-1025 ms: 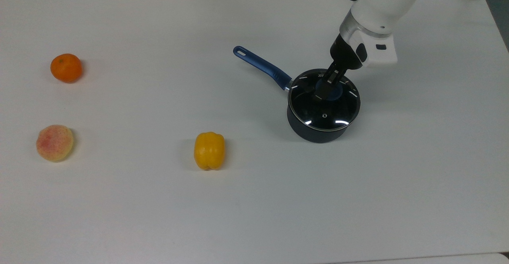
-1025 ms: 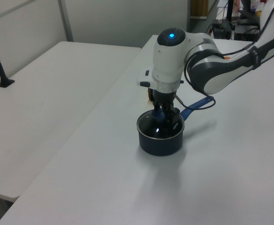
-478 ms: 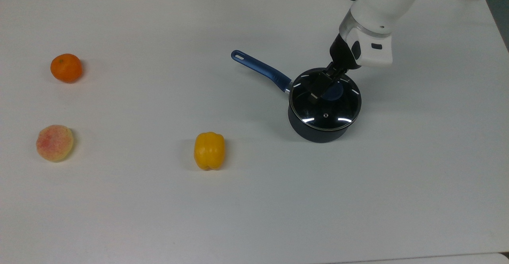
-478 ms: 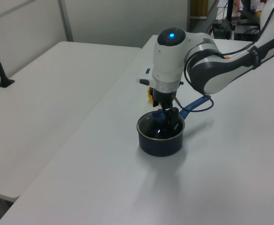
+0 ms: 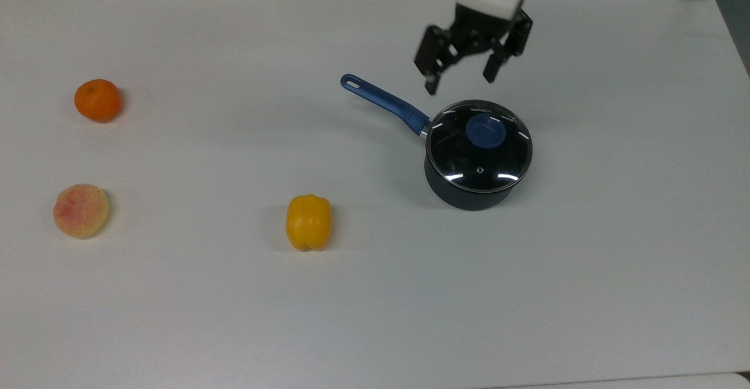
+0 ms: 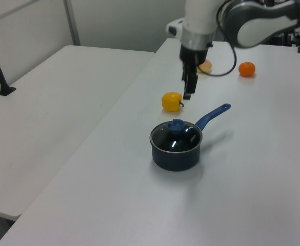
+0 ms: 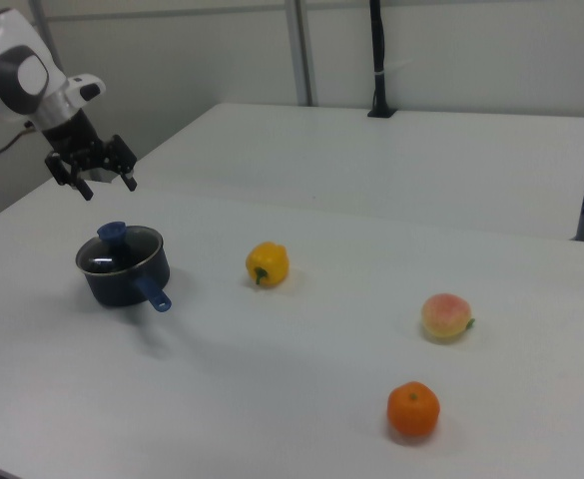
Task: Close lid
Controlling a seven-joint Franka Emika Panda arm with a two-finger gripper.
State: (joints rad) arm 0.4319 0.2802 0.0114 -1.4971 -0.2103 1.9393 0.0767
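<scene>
We find the lid [image 5: 479,144] seated flat on the saucepan [image 5: 469,193], its rim matching the pot's all round, with the blue knob [image 5: 485,130] at its centre. Our gripper [image 5: 461,75] hangs above with its fingers spread apart and nothing between them. In the top view the knob lies at about five o'clock from the gripper, near but clear of it. The saucepan's handle [image 5: 384,101] runs out toward ten o'clock. We judge the closing done.

- The lid [image 5: 479,145] is round clear glass with a thin metal rim, a blue centre knob and a small steam hole.
- It sits flat, closed on the saucepan [image 5: 463,193], below my open gripper [image 5: 460,81], apart from it.
</scene>
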